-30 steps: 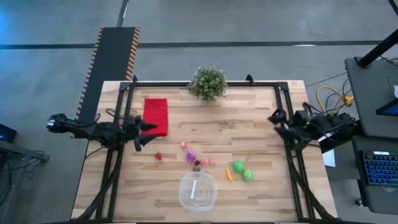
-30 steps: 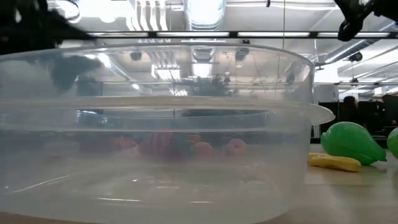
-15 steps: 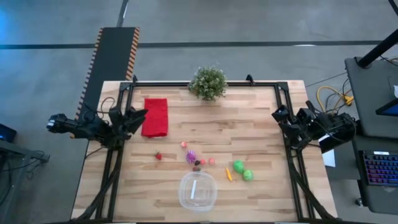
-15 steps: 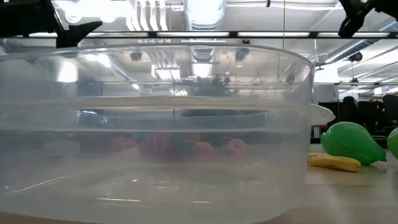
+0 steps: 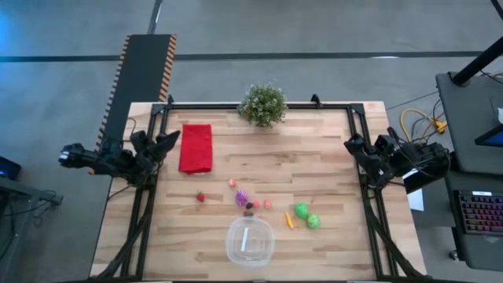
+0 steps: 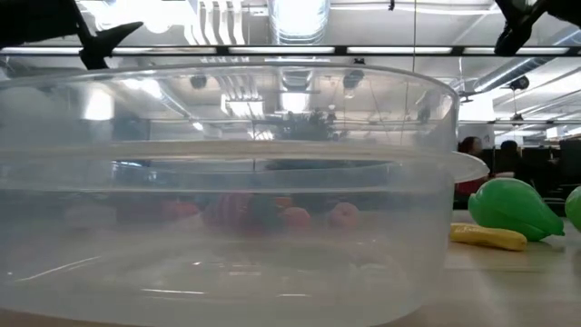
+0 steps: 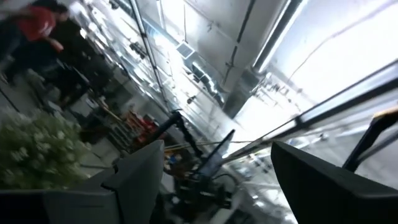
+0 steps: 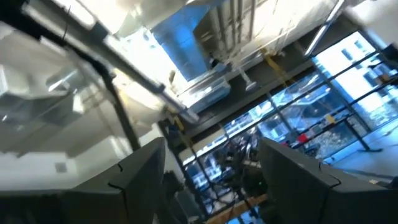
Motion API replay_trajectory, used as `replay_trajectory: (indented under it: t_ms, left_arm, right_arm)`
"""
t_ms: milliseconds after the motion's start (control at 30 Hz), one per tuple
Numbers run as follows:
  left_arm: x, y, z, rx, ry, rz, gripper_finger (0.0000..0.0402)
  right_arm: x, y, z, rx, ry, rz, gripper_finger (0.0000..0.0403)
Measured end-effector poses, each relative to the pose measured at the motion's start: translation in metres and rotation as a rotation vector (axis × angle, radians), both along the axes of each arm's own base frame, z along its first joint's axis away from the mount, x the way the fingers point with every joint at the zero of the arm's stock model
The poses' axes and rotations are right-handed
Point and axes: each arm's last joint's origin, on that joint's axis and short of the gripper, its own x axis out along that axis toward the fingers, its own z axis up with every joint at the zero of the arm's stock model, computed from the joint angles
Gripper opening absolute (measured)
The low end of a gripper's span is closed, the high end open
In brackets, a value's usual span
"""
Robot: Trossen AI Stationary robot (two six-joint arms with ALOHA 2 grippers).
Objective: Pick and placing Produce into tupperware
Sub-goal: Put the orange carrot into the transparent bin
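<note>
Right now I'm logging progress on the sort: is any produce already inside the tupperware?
No. In the high view the tupperware holds no produce; the two green balls, carrot and purple cluster all lie on the table.

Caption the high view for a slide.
Clear plastic tub empty at near edge; small toy produce scattered behind it; both grippers parked at table sides.

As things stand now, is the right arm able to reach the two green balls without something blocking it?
Probably yes. The right gripper waits open at the table's right edge, and only bare wood lies between it and the two green balls. The carrot and tupperware sit on the balls' other side.
</note>
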Motion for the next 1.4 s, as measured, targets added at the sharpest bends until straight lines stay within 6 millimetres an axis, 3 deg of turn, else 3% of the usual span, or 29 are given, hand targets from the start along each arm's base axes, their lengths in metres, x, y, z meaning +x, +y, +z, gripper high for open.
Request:
replay_trajectory:
  t_ms: [167, 433, 533, 800, 933, 1133, 1267, 1400]
  left_arm:
    - [0.009, -0.003, 0.003, 0.007, 0.042, -0.040, 0.0271]
    - [0.044, -0.012, 0.008, 0.102, 0.351, -0.047, 0.0194]
    - [0.051, -0.011, 0.031, 0.147, 0.464, -0.030, 0.0178]
    - [0.080, 0.000, 0.098, 0.340, 0.975, 0.054, 0.0173]
    - [0.101, 0.016, 0.110, 0.386, 1.235, 0.080, 0.0173]
    - [0.141, 0.053, 0.102, 0.526, 1.472, 0.072, 0.0173]
    - [0.153, 0.089, 0.096, 0.587, 1.528, 0.095, 0.0173]
    - [0.154, 0.128, 0.090, 0.568, 1.441, -0.013, 0.0173]
  right_arm:
    - [-0.003, -0.004, 0.003, 0.089, -0.030, -0.078, 0.0249]
    - [0.001, -0.007, 0.000, 0.179, 0.027, -0.192, 0.0249]
    - [0.002, -0.007, -0.001, 0.199, 0.040, -0.210, 0.0249]
    - [0.001, -0.010, -0.003, 0.223, 0.078, -0.331, 0.0249]
    - [0.002, -0.010, -0.004, 0.229, 0.099, -0.353, 0.0249]
    - [0.003, -0.010, -0.005, 0.219, 0.111, -0.352, 0.0249]
    - [0.003, -0.010, -0.005, 0.213, 0.113, -0.355, 0.0249]
    - [0.003, -0.010, -0.006, 0.206, 0.120, -0.354, 0.0249]
